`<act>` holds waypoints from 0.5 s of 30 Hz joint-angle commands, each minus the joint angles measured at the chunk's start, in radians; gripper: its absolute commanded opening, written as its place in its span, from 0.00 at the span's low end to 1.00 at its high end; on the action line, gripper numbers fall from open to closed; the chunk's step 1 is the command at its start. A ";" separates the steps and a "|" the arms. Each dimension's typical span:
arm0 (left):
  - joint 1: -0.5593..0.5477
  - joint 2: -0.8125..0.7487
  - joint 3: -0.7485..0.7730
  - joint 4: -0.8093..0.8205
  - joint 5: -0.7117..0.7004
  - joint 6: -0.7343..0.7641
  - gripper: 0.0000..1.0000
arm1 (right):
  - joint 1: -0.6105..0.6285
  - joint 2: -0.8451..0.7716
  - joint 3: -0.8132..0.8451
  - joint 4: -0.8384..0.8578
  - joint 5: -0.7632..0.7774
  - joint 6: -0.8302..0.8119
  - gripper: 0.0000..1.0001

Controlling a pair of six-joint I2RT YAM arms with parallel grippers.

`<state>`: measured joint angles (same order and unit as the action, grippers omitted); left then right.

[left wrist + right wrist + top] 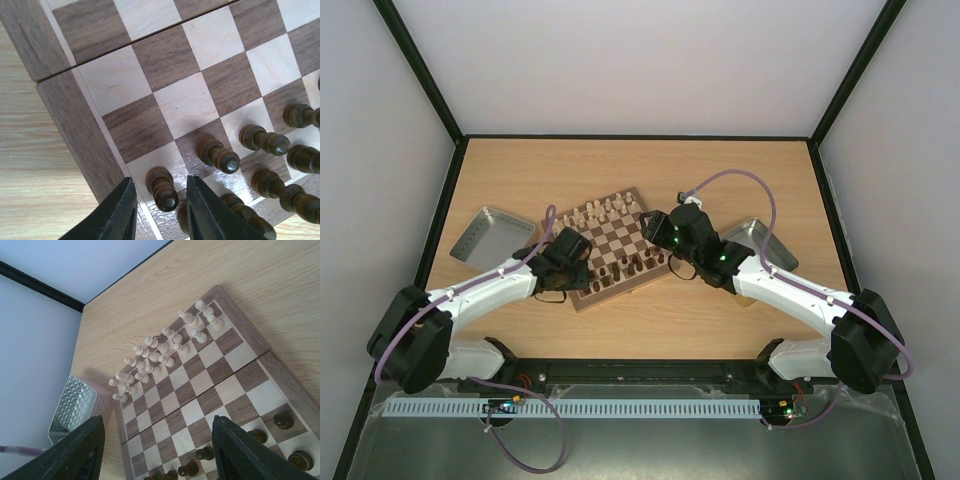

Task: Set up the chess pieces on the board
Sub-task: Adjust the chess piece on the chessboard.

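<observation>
Top external: board is sitting mid-frame, cream pcs lining its upper edge, dark pcs filling the lower rows, so setup's looking nearly done. Left gripper is straddling a corner pawn, fingers slightly spread. Right gripper is hanging wide apart, empty.

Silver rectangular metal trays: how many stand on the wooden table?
2. One tray lies left of the checked wooden chessboard; the other lies right of it, partly covered by the right arm.
</observation>
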<state>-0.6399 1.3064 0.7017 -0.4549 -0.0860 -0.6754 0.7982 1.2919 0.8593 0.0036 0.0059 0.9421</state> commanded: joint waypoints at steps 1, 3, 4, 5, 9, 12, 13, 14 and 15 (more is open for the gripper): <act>0.009 -0.020 0.004 -0.016 -0.010 -0.002 0.34 | -0.001 0.001 0.013 -0.014 0.011 -0.001 0.58; 0.014 -0.033 0.020 -0.029 -0.014 -0.002 0.41 | -0.001 -0.003 0.014 -0.018 0.012 -0.002 0.58; 0.019 -0.043 0.030 -0.038 -0.017 0.000 0.44 | -0.002 -0.006 0.015 -0.021 0.015 -0.002 0.58; 0.023 -0.052 0.041 -0.046 -0.023 0.001 0.49 | -0.002 -0.010 0.016 -0.027 0.019 -0.005 0.58; 0.041 -0.111 0.080 -0.069 -0.044 0.014 0.68 | -0.001 -0.038 0.015 -0.064 0.052 -0.019 0.59; 0.062 -0.185 0.097 -0.082 -0.069 0.040 0.87 | -0.002 -0.066 0.017 -0.140 0.095 -0.051 0.61; 0.076 -0.212 0.097 -0.083 -0.070 0.053 0.96 | -0.001 -0.079 0.016 -0.172 0.115 -0.065 0.63; 0.091 -0.241 0.096 -0.084 -0.069 0.067 0.99 | -0.002 -0.097 0.011 -0.200 0.137 -0.075 0.65; 0.107 -0.270 0.095 -0.087 -0.069 0.079 0.99 | -0.002 -0.115 0.003 -0.228 0.166 -0.087 0.67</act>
<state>-0.5777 1.1328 0.7692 -0.5079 -0.1215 -0.6479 0.7982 1.2518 0.8593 -0.0906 0.0555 0.9131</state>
